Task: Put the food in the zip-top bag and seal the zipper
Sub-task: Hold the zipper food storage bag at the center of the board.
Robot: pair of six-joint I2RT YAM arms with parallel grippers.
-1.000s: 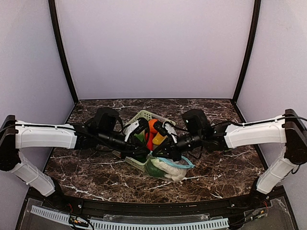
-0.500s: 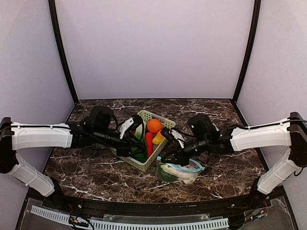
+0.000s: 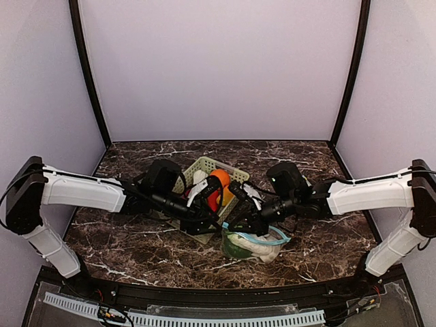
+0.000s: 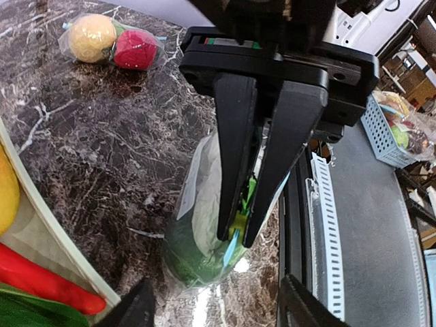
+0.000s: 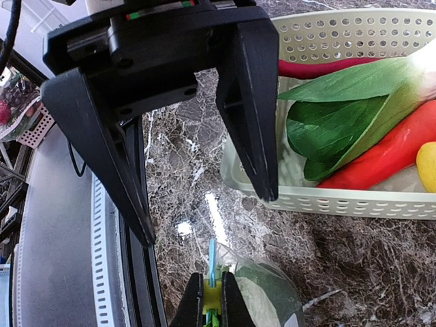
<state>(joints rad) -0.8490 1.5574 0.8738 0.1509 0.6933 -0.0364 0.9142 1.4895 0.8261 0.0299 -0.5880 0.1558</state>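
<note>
Left end effector (image 5: 211, 286) pinches the bag (image 3: 255, 244) by its zip edge — right end effector (image 5: 208, 216) hangs spread wide beside the basket (image 5: 354, 202).

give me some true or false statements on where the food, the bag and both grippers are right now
1. The left gripper is shut on the zip-top bag at its zipper edge. True.
2. The right gripper grips the orange. False: its jaws stand open and empty, and the orange sits in the basket.
3. Leafy greens lie in the basket. True.
4. The zip-top bag is empty. False: green and white food shows inside it.
</note>
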